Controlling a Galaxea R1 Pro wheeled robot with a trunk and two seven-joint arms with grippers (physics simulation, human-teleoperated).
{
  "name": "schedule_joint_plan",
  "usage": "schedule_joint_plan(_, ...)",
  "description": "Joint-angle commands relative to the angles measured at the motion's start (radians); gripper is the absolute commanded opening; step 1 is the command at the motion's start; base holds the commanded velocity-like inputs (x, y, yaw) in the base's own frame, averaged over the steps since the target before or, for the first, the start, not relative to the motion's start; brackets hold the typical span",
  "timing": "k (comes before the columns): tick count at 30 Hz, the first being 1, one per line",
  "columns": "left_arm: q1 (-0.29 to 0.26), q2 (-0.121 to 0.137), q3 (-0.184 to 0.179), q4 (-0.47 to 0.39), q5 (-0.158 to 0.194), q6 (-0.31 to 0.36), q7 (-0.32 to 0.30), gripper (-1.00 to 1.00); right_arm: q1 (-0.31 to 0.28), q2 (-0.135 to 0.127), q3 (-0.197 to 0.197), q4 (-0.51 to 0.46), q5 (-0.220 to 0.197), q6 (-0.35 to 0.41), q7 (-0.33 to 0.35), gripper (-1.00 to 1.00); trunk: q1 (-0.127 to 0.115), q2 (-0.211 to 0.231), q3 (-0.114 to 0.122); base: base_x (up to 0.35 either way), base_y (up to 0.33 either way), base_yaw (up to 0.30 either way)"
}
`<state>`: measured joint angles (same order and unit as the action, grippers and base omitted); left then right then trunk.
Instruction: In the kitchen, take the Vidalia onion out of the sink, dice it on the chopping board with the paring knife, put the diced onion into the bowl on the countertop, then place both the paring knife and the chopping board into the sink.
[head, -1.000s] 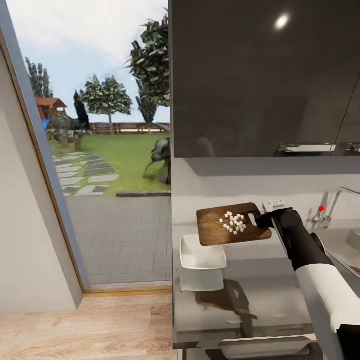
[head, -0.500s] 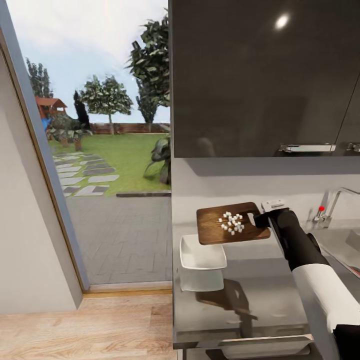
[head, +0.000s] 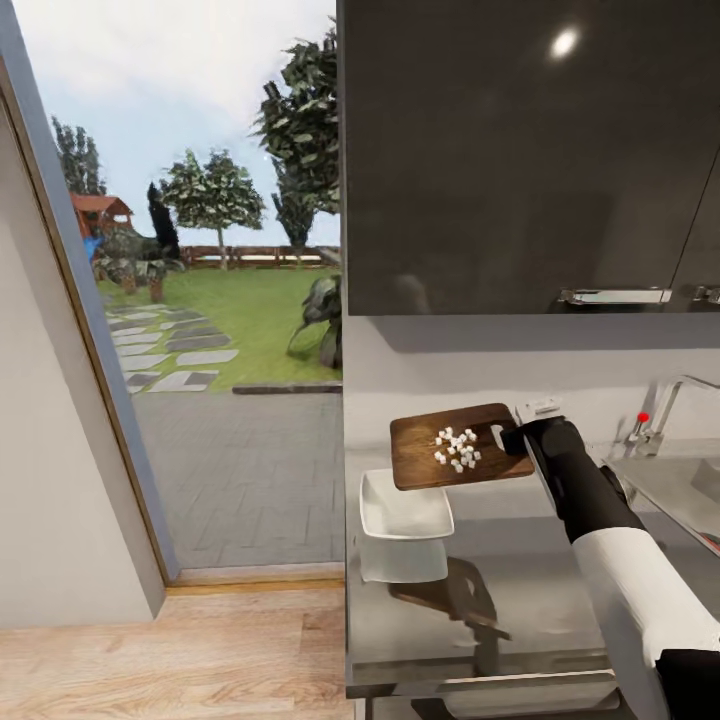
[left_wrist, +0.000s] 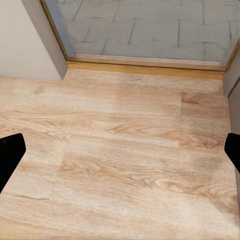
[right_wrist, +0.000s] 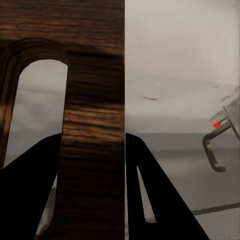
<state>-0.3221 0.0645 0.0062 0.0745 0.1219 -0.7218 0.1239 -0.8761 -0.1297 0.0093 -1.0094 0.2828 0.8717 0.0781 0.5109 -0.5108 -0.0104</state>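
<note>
Since a second ago we have carried the chopping board (head: 458, 445) slightly toward the surface's (head: 520, 560) outer end. Our right claw (head: 512, 440) grips its handle end, diced onion (head: 456, 449) on top, above the bowl (head: 403, 507).

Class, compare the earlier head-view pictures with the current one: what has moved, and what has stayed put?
The right gripper, shut on the chopping board, has carried it, with the diced onion on top, slightly left and up, nearer above the bowl. The bowl, countertop and tap are unchanged.
</note>
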Motion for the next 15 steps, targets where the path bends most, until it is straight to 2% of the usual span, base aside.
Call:
schedule_joint_plan(1, -0.002, 0.000, 0.000, 0.004, 0.004, -0.006, -0.001, 1.00, 0.000, 0.000, 0.006, 0.000, 0.012, 0.004, 0.006, -1.00, 0.000, -0.001, -0.001, 0.000, 0.000, 0.000)
schedule_joint_plan(4, -0.002, 0.000, 0.000, 0.004, 0.003, -0.006, -0.001, 1.00, -0.001, 0.001, 0.009, 0.000, 0.012, 0.004, 0.005, -1.00, 0.000, -0.001, -0.001, 0.000, 0.025, 0.000)
schedule_joint_plan(9, -0.001, 0.000, 0.000, 0.004, 0.004, -0.006, -0.001, 1.00, 0.000, 0.001, 0.010, 0.000, 0.012, 0.004, 0.005, -1.00, 0.000, -0.001, -0.001, 0.000, 0.153, 0.000)
schedule_joint_plan(15, -0.001, 0.000, 0.000, 0.004, 0.003, -0.006, -0.001, 1.00, -0.001, 0.001, 0.011, 0.001, 0.011, 0.006, 0.006, -1.00, 0.000, -0.001, -0.001, 0.000, 0.013, 0.000)
